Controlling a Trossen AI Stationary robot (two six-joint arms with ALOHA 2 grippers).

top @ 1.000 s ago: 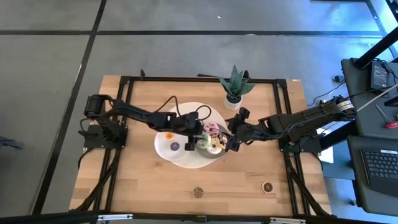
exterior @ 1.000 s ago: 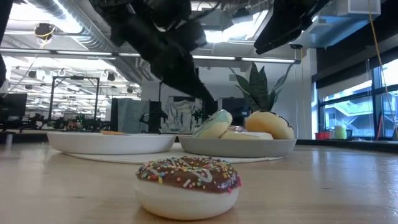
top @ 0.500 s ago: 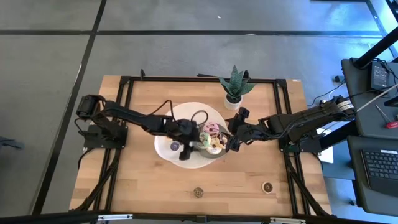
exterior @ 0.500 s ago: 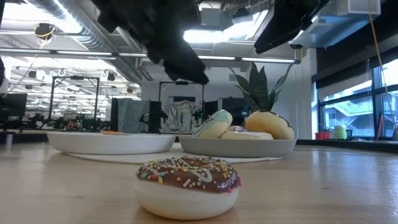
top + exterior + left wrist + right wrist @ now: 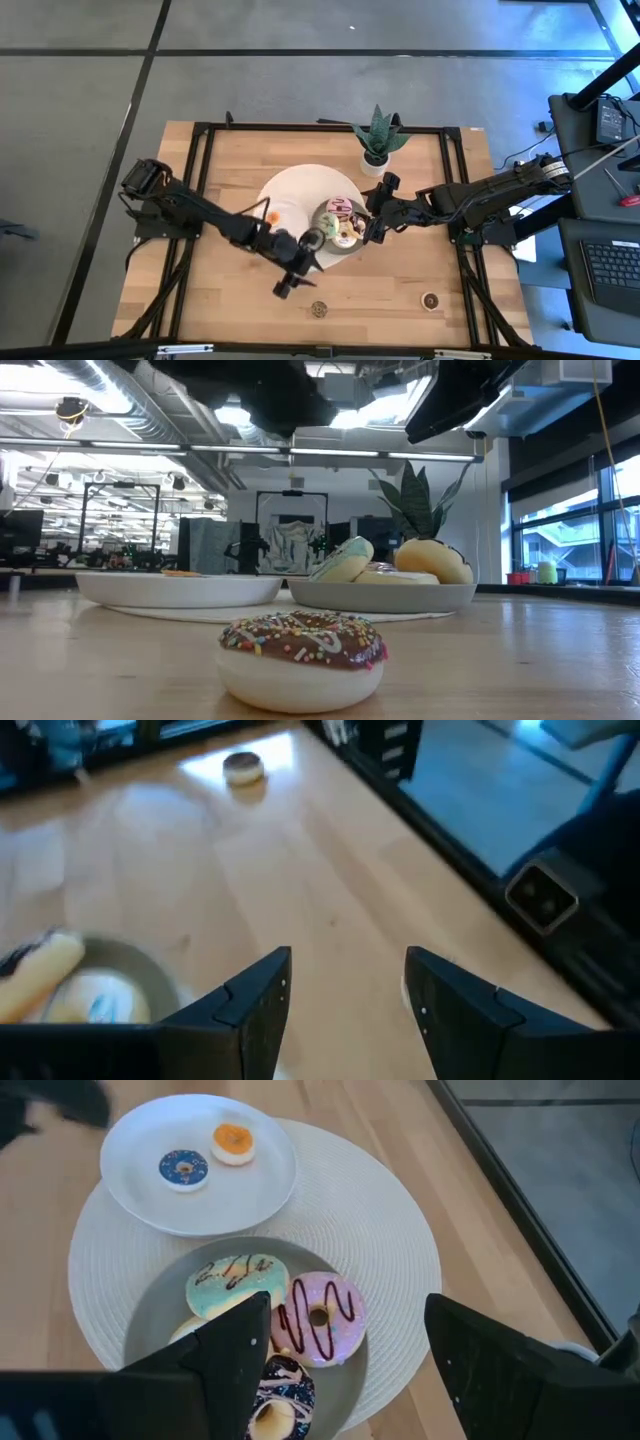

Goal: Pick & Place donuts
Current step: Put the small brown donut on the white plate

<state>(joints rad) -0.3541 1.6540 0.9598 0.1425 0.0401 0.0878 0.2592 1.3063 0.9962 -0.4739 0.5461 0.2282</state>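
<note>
Left end effector [image 5: 284,288] hangs over bare worktop [image 5: 220,300] near the front edge, fingers spread, empty. Right end effector [image 5: 370,222] hovers beside the grey plate [image 5: 150,1315], fingers apart, empty. Grey plate holds a pink donut [image 5: 320,1318] and a mint donut [image 5: 236,1278]. White plate [image 5: 140,1205] carries orange donut [image 5: 234,1140], purple donut [image 5: 184,1168]. Chocolate donut [image 5: 300,658] sits alone at the front.

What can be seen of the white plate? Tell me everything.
The white plate is round, shallow and glossy, ceramic by its look. It sits flat on a pale woven mat, its edge close beside the grey plate. It holds two small donuts lying apart: a blue donut and an orange donut. No gripper touches it.
</note>
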